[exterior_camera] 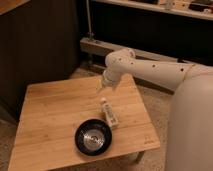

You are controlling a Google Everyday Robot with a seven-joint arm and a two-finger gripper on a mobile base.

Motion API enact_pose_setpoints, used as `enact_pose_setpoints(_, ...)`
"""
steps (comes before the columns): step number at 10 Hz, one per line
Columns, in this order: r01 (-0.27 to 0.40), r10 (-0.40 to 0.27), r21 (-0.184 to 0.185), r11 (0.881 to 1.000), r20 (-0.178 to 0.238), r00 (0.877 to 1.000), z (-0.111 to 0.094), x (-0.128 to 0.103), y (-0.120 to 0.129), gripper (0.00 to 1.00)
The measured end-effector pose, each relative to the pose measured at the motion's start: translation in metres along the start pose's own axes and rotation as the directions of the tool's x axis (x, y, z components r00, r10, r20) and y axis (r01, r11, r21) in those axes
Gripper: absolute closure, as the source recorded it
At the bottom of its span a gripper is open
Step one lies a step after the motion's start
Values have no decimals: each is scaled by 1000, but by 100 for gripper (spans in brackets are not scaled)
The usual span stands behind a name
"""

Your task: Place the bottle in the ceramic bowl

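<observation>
The bottle, small, slim and whitish, lies on its side on the wooden table, touching or almost touching the bowl's right rim. The ceramic bowl, glossy black with a shiny grey centre, sits near the table's front edge. My gripper hangs from the white arm above the table's far right part. It is behind and above the bottle, apart from it, and holds nothing that I can see.
The table is small, with its right edge some way from the bottle. The robot's white body fills the right side. A dark cabinet and a low metal shelf rail stand behind the table.
</observation>
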State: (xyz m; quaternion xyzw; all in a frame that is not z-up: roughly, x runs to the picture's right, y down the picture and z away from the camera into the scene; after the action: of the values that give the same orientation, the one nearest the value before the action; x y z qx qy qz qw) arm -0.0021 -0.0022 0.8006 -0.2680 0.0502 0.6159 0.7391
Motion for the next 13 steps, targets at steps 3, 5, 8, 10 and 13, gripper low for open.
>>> enact_pose_setpoints(3,2,0,36,999,-59,998,27,21,3,35)
enact_pose_setpoints(5,-4,9,61,998,-85,996,43,39,3,35)
enact_pose_setpoints(8,-18,27,91,996,-98,995,47,55,-3,35)
enact_pose_setpoints(10,-26,37,101,995,-102,994,51,62,-9,35)
enact_pose_setpoints(13,-36,47,87,996,-122,991,79,73,-17,35)
